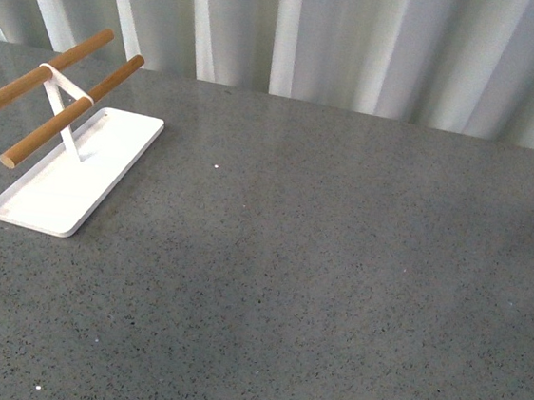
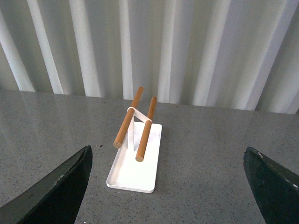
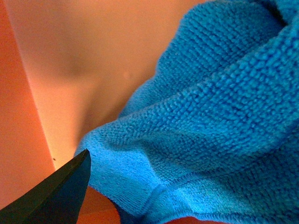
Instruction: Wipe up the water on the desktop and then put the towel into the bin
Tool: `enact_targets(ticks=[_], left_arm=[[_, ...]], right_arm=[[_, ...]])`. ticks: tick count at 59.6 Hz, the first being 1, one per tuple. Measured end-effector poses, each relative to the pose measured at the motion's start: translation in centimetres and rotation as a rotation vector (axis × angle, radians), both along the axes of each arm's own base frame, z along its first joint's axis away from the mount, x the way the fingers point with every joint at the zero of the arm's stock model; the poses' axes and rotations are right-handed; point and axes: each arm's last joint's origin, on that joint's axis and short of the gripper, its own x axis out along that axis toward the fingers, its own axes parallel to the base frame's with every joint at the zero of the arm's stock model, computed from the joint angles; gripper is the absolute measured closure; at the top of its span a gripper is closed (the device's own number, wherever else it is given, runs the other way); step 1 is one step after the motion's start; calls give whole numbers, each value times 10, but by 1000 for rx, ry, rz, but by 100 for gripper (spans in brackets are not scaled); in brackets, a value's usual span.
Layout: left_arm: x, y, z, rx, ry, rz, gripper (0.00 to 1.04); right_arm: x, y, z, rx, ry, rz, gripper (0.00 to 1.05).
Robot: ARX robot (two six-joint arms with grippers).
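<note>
The towel (image 3: 210, 126), a bright blue fluffy microfibre cloth, fills most of the right wrist view, bunched in thick folds against smooth orange walls (image 3: 70, 56) that meet in a corner beside it; these look like the inside of an orange bin, and the cloth lies right up against them. One dark fingertip (image 3: 56, 196) of the right gripper shows at the edge of that view, just beside a fold of the towel, but its partner is out of sight, so whether those jaws are clenched or released cannot be told. In the front view the table (image 1: 337, 265), a dark-grey speckled stone-like surface with a slight gloss, carries only a white rack tray (image 1: 68, 179), and no towel lies near that tray. From the tray rises a white upright (image 1: 65, 117) bearing two wooden bars (image 1: 66, 112) side by side above it. Behind the tray hangs a pale pleated curtain (image 1: 313, 33). In the left wrist view the left gripper (image 2: 173, 186) hovers above the table facing the tray, its two dark fingers (image 2: 60, 186) spread wide apart, released and holding nothing.
</note>
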Motion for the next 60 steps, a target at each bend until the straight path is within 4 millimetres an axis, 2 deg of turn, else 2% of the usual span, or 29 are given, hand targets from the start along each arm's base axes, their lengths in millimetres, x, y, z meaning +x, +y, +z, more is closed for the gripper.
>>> enact_targets(ticks=[10,16,27,37,43,49,55,60], left_arm=[[0,0,0,0,0,0,7],[0,0,0,0,0,0,7],[0,0,0,0,0,0,7],[0,0,0,0,0,0,7],[0,0,0,0,0,0,7],[0,0,0,0,0,0,7],[0,0,0,0,0,0,7],[0,0,0,0,0,0,7]], right_arm=[[0,2,1,-25,42,11,7],[5,4,12,-64,40,49,7],[19,8,58,-140,-55,112,7],[26,21,105,-177,-217,182,7],[23,38,129,-218,-354,257,7],[11,65,149,-249,-496,344,7],[-16,108,168,-251,-638,467,7],[-37,139,171,-233,-694,549,7]])
